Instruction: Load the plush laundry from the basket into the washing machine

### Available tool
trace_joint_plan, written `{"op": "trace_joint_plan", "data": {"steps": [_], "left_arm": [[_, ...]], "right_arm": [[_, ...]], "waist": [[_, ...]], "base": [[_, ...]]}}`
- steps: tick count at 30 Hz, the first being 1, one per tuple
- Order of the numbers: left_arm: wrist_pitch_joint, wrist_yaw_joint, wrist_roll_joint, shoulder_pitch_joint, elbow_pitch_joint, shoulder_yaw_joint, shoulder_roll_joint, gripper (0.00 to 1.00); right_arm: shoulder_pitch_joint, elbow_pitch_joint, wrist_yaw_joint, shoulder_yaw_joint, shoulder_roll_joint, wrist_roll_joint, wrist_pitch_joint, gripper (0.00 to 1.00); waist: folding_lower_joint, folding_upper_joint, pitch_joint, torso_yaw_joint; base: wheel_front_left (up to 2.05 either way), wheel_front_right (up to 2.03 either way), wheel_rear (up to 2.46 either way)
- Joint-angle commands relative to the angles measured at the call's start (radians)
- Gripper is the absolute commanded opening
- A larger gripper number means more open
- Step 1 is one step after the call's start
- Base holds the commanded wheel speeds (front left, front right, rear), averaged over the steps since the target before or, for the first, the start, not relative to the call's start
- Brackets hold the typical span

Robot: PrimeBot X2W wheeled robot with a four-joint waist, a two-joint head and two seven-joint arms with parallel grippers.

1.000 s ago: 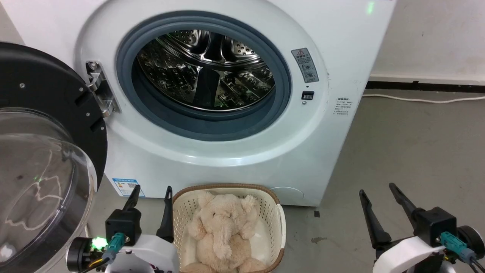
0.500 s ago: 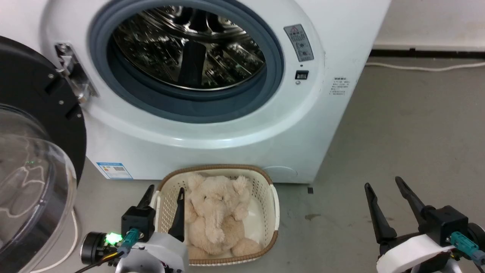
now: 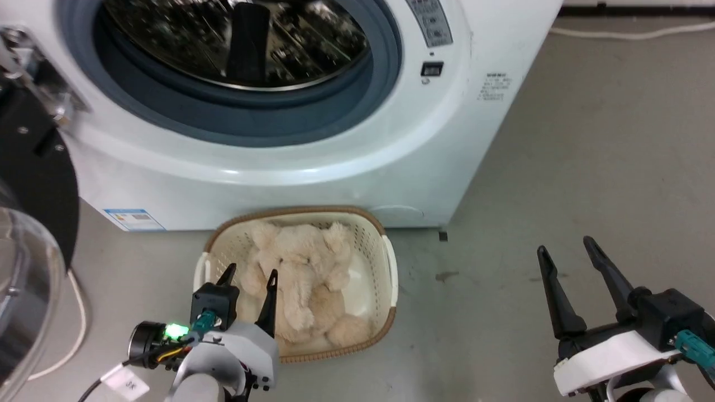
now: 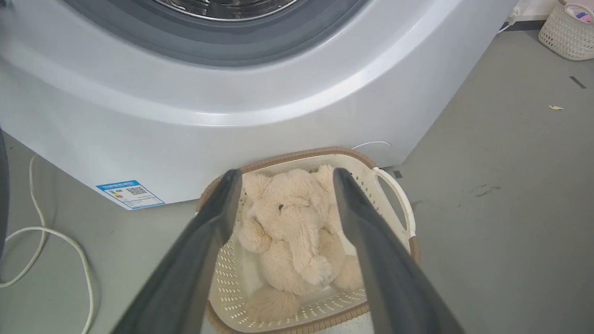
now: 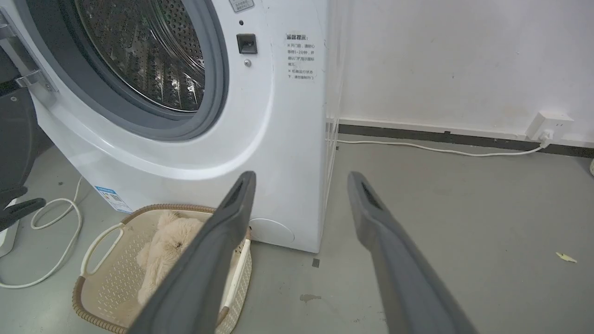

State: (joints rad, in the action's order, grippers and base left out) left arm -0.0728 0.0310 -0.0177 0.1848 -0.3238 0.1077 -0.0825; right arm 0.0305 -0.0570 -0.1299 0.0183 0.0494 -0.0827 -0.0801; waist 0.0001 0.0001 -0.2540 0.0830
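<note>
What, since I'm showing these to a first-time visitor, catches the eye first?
The white washing machine spans the top of the head view, its drum gaping open. On the floor before it, the plush laundry lies in the basket, with the open left gripper poised over it and the open right gripper off over the floor to the right.

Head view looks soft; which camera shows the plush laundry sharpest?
Head view: the plush laundry is smeared, face soft but readable. Left wrist view: sharpest, eye visible, though the left gripper fingers blur. Right wrist view: a right gripper finger hides part of it.
</note>
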Motion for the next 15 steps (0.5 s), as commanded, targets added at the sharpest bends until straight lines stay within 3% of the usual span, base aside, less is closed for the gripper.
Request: {"op": "trace_joint_plan", "data": {"steps": [1,15], "left_arm": [[-0.008,0.006,-0.009,0.034,-0.036,0.007,-0.013,1.00],[-0.001,0.031,-0.049,0.174,-0.227,0.072,-0.039,1.00]], "right_arm": [[0.022,-0.012,0.000,-0.002,0.000,-0.014,-0.012,1.00],[0.059,-0.033,0.000,-0.005,0.000,-0.077,-0.041,1.00]], "waist": [[-0.0001,-0.0001,-0.032,0.017],[-0.0001,-0.0001,-0.177,0.081]], "base": [[0.00,0.00,0.00],[0.00,0.00,0.00]]}}
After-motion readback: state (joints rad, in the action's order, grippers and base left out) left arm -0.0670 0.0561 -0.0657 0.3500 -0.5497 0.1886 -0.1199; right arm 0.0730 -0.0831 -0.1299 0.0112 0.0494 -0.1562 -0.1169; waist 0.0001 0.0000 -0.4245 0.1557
